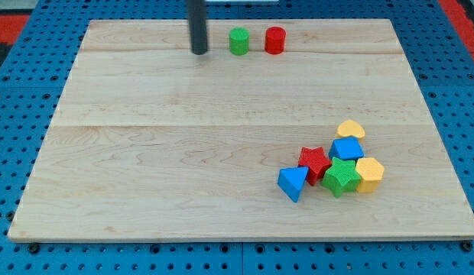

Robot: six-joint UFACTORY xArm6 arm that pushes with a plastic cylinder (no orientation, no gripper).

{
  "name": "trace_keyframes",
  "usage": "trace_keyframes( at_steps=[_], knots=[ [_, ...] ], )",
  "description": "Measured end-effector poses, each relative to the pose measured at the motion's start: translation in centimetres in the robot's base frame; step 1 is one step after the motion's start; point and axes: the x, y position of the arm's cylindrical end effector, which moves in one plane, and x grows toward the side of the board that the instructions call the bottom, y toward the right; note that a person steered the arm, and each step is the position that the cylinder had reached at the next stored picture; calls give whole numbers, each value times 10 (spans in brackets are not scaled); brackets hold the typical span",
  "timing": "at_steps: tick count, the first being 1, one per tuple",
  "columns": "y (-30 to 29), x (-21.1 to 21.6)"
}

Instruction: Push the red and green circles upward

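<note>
Look at the top middle of the frame: the green circle and red circle sit side by side near the board's top edge, likely pushed far enough. My tip stands just left of green, not touching. No fingers, just a rod.

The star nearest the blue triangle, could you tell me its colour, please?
Red star, clear in the camera view.
</note>
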Motion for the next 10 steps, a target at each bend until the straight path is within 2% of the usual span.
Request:
trace_keyframes(
  at_steps=[1, 2, 3, 4, 5, 6, 7, 8, 9, 10],
  knots=[
    [51, 25],
    [159, 23],
    [223, 21],
    [195, -12],
    [123, -24],
    [26, -25],
    [16, -36],
    [49, 6],
    [-3, 54],
    [-39, 26]
  ],
)
